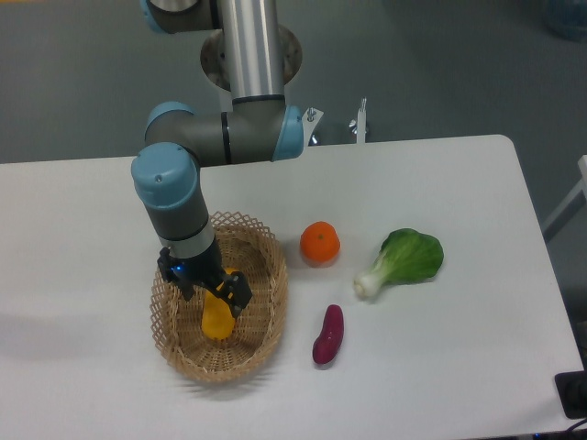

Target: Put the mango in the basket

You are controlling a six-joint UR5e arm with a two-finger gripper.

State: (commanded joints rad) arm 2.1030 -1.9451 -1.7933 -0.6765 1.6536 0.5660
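On the white bench (440, 367) there was one of each thing: one mango (217, 316), one basket (261, 353), one orange (320, 242), one dark purple-red sweet potato (327, 335) and one leafy green vegetable with a white stem (404, 261). No brand, label or readable writing could be seen on any of them, and the arm (174, 197) also carried no text that could be read (only its blue joint caps and grey tubes were visible). The mango, yellow-orange, was inside the basket, low in its middle part, and the dark pincer (213, 289) stood directly above and partly in front of it, so its upper end was hidden. The fingers were open above the fruit, not pressing it. The basket was at the left part of the bench, with the arm coming down into it from above. The orange lay near the basket's right rim, apart from it. The sweet potato lay just beside the basket's lower right rim, below the orange. The green vegetable was further to the right, well apart from the basket, its stem pointing to the lower left. Nothing lay between the pincer and the basket's inside.
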